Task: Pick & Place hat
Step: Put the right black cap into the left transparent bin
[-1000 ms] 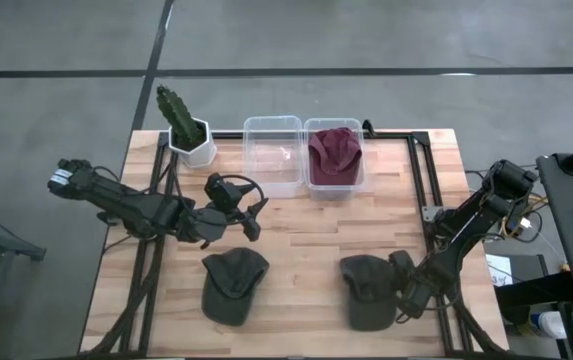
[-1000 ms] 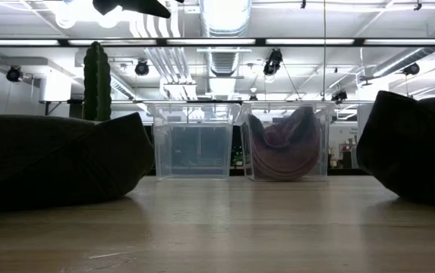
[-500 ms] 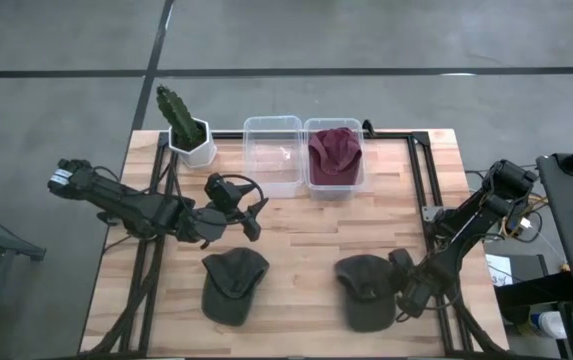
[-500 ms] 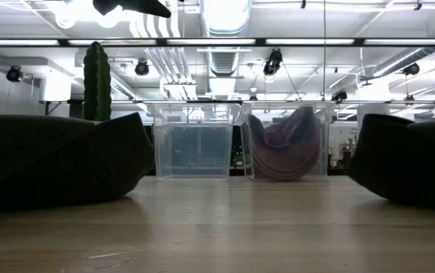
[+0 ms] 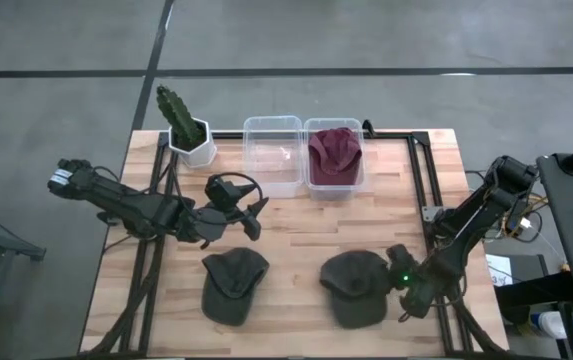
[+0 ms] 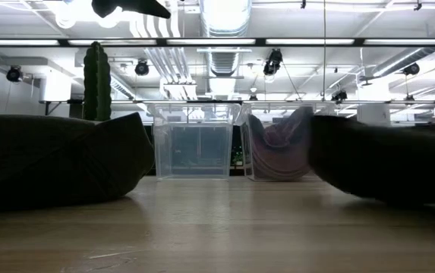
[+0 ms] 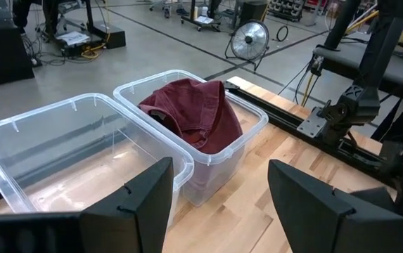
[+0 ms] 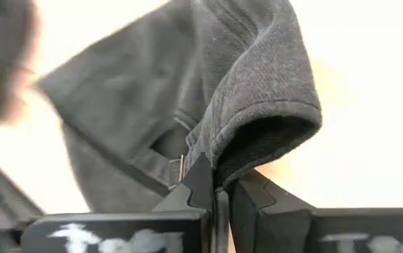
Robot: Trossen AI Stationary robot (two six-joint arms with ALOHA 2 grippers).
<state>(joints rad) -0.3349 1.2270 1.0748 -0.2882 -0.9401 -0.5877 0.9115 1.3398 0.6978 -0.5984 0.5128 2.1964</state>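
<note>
Dark green cap at the right [image 5: 354, 288]: laid on the wooden table [image 5: 296, 225] near the front edge; its rear fold is pinched by the right gripper [image 5: 398, 277], whose fingers [image 8: 200, 184] are seen in the right wrist view pressed together on the fabric.
Second dark green cap [image 5: 232, 284]: laid flat at the front left of the table, well apart from both grippers.
Left gripper [image 5: 253, 217]: held above the table between the second cap and the bins, fingers [image 7: 145, 200] spread wide with nothing between them.
Clear bin [image 5: 273, 150]: set at the back of the table, nothing seen inside.
Second clear bin [image 5: 335, 180]: touching the first on its right; a maroon hat [image 5: 334, 150] is crumpled inside it.
Cactus [image 5: 178, 113]: upright in a white pot [image 5: 192, 148] at the back left corner.
</note>
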